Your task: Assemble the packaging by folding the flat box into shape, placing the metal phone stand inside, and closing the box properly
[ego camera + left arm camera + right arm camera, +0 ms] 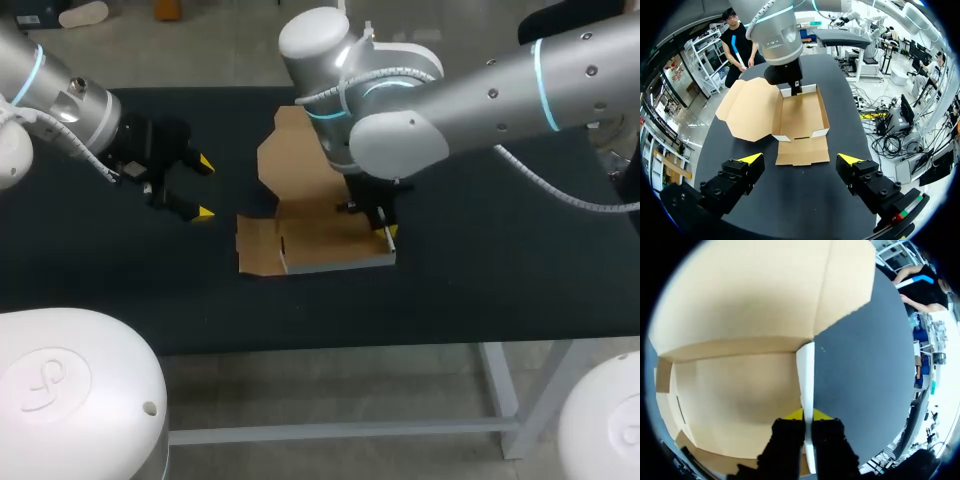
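The brown cardboard box [320, 235] lies partly folded in the middle of the black table. Its lid [750, 107] is spread open and one flap [802, 150] lies flat toward my left gripper. My right gripper [388, 232] reaches down from the right and is shut on the box's thin side wall [806, 370], one finger on each side, as the right wrist view [808, 416] shows. My left gripper [205, 187] hangs wide open to the left of the box, holding nothing, with the box ahead of its fingers [800, 160]. No metal phone stand is in view.
Bare black table [500, 270] extends on both sides of the box and toward the front edge. My right arm's grey wrist [777, 40] stands over the far end of the box.
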Controlling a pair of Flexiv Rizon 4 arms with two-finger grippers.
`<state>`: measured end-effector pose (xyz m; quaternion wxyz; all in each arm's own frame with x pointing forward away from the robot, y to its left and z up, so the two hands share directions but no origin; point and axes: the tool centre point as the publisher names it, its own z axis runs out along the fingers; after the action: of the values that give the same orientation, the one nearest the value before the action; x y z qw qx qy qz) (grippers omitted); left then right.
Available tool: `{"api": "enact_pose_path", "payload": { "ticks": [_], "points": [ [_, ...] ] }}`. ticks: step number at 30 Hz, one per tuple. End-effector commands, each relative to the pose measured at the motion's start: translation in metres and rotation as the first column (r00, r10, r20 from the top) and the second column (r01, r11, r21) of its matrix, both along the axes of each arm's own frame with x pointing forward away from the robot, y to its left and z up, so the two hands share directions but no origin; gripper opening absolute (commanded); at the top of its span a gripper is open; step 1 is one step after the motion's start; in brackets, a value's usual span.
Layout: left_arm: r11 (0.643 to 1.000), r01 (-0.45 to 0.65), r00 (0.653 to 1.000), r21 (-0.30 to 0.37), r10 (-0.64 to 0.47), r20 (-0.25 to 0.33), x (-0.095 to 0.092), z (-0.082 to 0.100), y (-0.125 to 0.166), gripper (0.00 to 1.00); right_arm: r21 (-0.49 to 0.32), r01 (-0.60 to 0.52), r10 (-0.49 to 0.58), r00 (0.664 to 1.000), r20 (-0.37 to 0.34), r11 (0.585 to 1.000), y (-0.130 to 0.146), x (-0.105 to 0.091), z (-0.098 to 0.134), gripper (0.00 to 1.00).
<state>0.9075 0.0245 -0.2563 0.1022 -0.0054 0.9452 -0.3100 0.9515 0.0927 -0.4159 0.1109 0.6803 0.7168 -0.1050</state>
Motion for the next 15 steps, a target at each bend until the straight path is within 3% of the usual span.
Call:
{"api": "enact_pose_path", "payload": {
  "ticks": [1,3,8,15],
  "points": [
    [1.0,0.0,1.0,0.004,0.0,-0.003,-0.0001,0.0011,0.0001,1.0,0.135,-0.028,0.016,0.996,0.09,0.99,-0.009,-0.0112,0.0,0.0],
    [1.0,0.0,1.0,0.004,0.0,-0.003,-0.0001,0.0011,0.0001,1.0,0.192,-0.043,0.02,0.993,0.117,0.981,-0.0088,-0.0112,0.0035,0.0],
    [1.0,0.0,1.0,0.004,0.0,-0.003,-0.0001,0.0011,0.0001,1.0,0.242,-0.057,0.024,0.99,0.139,0.969,-0.0092,-0.0084,0.0059,0.0],
    [1.0,0.0,1.0,0.004,0.0,-0.003,-0.0001,0.0011,0.0001,1.0,0.344,-0.093,0.051,0.99,0.13,0.934,-0.0057,-0.0044,0.0059,0.0]
  ]
}}
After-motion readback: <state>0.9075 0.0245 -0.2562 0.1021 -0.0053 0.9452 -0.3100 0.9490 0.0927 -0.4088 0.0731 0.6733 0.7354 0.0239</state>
